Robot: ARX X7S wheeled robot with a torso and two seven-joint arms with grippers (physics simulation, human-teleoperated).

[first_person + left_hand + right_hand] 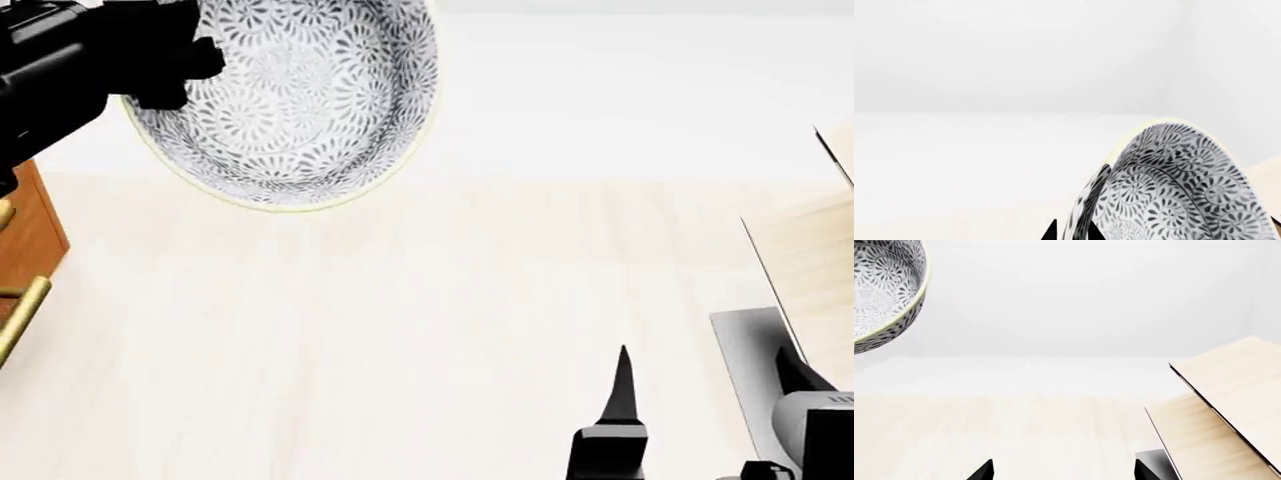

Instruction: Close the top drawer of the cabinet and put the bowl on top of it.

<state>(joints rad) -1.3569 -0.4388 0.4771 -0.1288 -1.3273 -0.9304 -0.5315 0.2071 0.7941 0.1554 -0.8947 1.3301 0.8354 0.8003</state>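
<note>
The bowl [300, 95], white with a dense grey floral pattern, hangs tilted in the air at the upper left of the head view, its inside facing the camera. My left gripper [1072, 233] is shut on the bowl's [1174, 185] rim, one black fingertip on each side of the wall. At the head view's left edge shows a strip of the reddish-brown cabinet [38, 228] with a brass bar handle [22, 318]. I cannot tell whether the top drawer is open or shut. My right gripper [1062, 472] is open and holds nothing, low over the pale floor. The bowl [884, 290] hangs far off it.
A pale light-wood structure [814, 260] on a grey base [747, 370] stands at the right, close to my right gripper [621, 390]. Pale wooden floor [400, 330] lies between it and the cabinet. A white wall runs behind.
</note>
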